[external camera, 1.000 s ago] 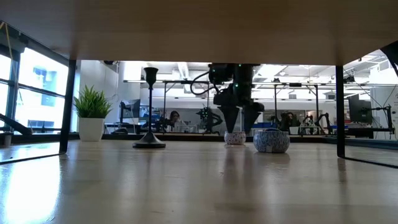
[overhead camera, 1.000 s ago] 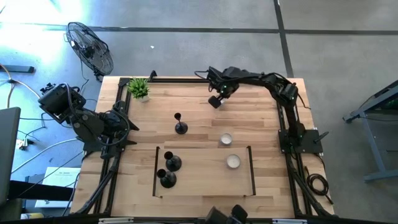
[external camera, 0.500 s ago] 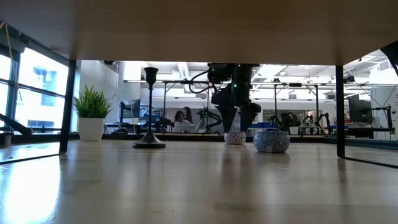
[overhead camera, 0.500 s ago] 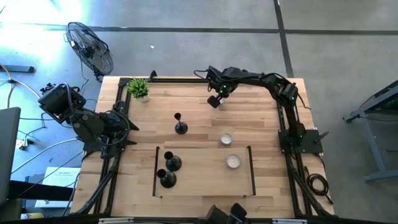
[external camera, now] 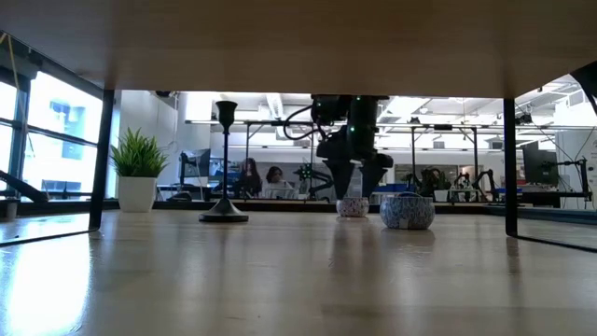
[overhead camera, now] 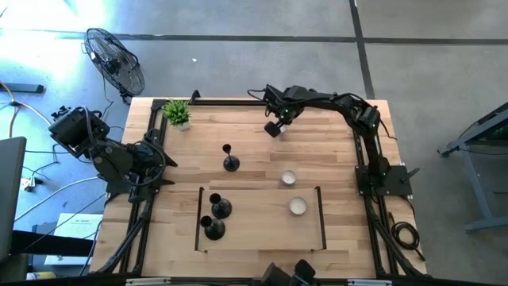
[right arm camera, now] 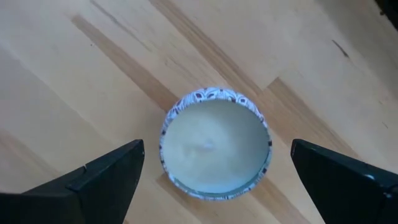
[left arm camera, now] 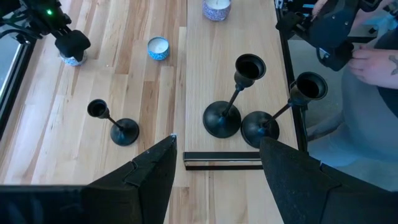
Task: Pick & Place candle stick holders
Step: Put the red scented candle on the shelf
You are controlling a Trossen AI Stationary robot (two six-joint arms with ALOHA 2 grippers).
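The right gripper [overhead camera: 272, 129] hangs in the upper middle of the high view, its dark fingers [right arm camera: 99, 180] spread wide on either side of a small round candle in a blue-and-white patterned tin [right arm camera: 216, 142] directly below it. That candle is not one of the three black metal candlestick holders with domed bases and thin stems. One holder [overhead camera: 229, 159] stands alone on the wooden table [overhead camera: 333, 151] near the middle of the high view. The other two [overhead camera: 220, 206] [overhead camera: 213, 228] stand close together in the lower left, inside the black-edged placing frame [overhead camera: 321, 218].

The main risk, as I judge it, is that the fingers knock the candle tin instead of closing around it. A later reach for the lone holder could also tip it, since a thin stem on a small base topples easily if one finger touches first.

The left gripper [left arm camera: 216, 165] waits at the left edge of the table, fingers apart and holding nothing.
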